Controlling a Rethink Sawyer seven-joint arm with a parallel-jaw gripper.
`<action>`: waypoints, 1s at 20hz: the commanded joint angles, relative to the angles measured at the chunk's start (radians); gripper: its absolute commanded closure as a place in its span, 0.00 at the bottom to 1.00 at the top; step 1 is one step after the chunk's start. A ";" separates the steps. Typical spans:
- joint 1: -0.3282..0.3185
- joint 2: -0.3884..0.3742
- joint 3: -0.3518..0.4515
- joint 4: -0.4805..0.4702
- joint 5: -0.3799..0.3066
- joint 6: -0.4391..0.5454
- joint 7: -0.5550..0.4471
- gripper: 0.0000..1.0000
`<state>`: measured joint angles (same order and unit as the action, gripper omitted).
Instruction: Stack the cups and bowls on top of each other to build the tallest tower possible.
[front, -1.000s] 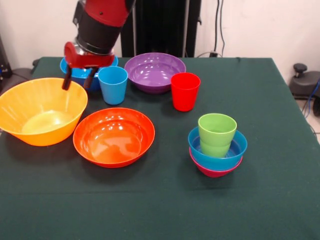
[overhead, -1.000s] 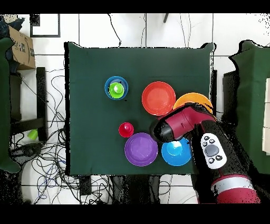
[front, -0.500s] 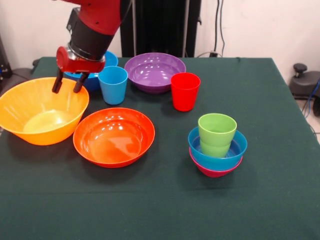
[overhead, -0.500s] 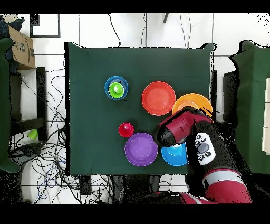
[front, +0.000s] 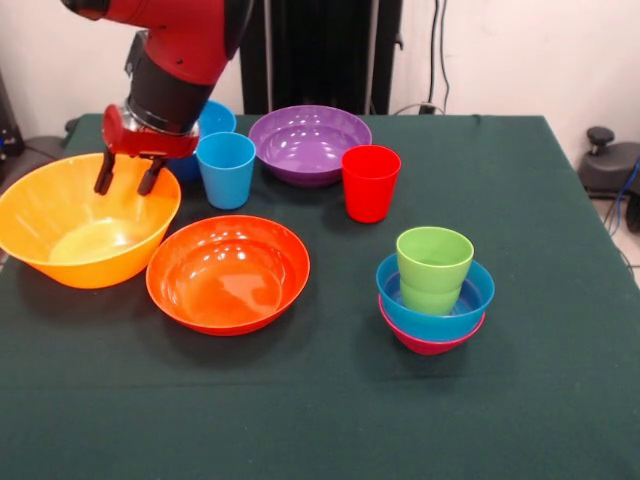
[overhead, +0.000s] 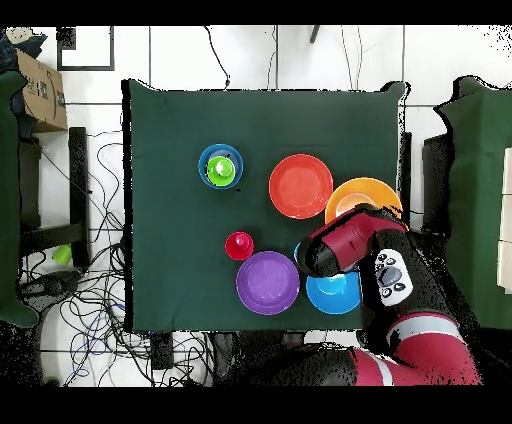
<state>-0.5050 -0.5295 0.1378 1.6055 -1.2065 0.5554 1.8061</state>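
Front view: the gripper (front: 123, 177) hangs over the far rim of the yellow-orange bowl (front: 88, 222) at the table's left side. Its two dark fingers (front: 104, 173) stand apart with empty air between them; they grip nothing. Just right of that bowl sits the red-orange bowl (front: 228, 273), their rims close together. Behind them stand the light blue cup (front: 226, 169), the large blue bowl (front: 205, 125), partly hidden by the arm, the purple bowl (front: 309, 144) and, near its right, the red cup (front: 370, 182). Toward the near right the tower (front: 434, 290) stands alone: the green cup (front: 434, 265) upright in the small blue bowl (front: 440, 313), which is nested in the magenta bowl (front: 430, 341). All rests on a dark green tablecloth (front: 330, 420). No brand or writing can be read on any of the ware.

Overhead view: the arm (overhead: 352, 243) covers the gripper, the light blue cup and part of the yellow-orange bowl (overhead: 366, 190). The tower (overhead: 220, 166) lies well apart from it. No label is legible here either.
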 joint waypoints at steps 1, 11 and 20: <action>-0.041 0.020 0.081 -0.031 0.080 -0.017 -0.076 0.00; -0.041 -0.130 0.107 0.102 0.214 0.056 -0.164 0.00; -0.032 0.027 0.129 0.024 0.162 0.007 -0.178 0.00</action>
<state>-0.5462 -0.6044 0.1519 1.6411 -1.0465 0.5556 1.8061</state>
